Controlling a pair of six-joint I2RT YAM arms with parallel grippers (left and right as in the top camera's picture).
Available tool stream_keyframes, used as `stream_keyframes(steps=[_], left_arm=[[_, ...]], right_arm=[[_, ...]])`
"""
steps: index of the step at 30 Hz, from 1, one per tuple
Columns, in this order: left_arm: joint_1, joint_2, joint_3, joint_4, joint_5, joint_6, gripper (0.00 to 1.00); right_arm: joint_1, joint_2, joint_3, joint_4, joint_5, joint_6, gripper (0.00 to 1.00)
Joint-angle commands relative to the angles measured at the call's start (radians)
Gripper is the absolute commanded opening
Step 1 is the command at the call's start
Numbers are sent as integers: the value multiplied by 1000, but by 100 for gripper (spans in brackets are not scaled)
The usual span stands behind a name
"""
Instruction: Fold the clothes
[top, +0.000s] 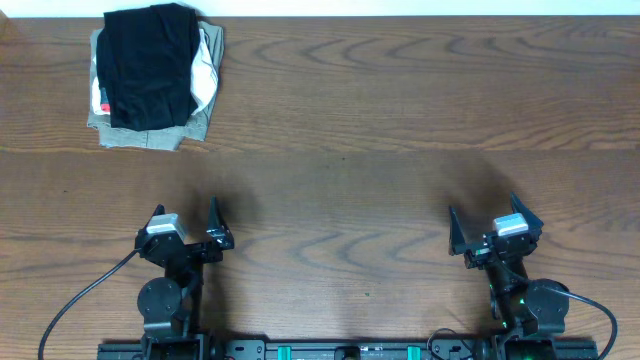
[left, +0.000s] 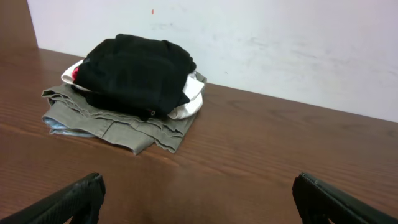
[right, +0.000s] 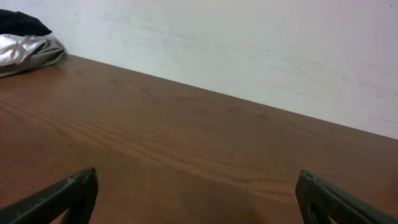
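Overhead, I see left gripper (top: 186, 216) and right gripper (top: 485, 218) gaping empty, black pants (top: 150, 65) atop the far-left pile (top: 150, 136); left wrist, a deep pinch could snag the white garment (left: 191, 104) beneath; right wrist, pile sits at frame edge, reach doubtful.

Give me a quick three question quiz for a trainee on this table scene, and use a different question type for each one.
1. True or false: the black garment lies underneath the white garment.
2. Multiple choice: the left gripper and right gripper are A) both open and empty, B) both shut on cloth, C) one open, one shut.
3. Fill in: the lowest garment under the other two is ___ coloured.

Key: 1 false, the black one is on top. 2 A. 3 olive, the olive garment lies flat on the wood.
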Motion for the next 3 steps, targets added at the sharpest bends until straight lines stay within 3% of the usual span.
stream_keyframes(steps=[1, 3], left_arm=[[5, -6, -12, -43, -13, 9, 98], [5, -6, -12, -43, -13, 9, 98]], right_arm=[[-3, -6, -2, -4, -11, -15, 99], [-3, -6, -2, -4, -10, -15, 99]])
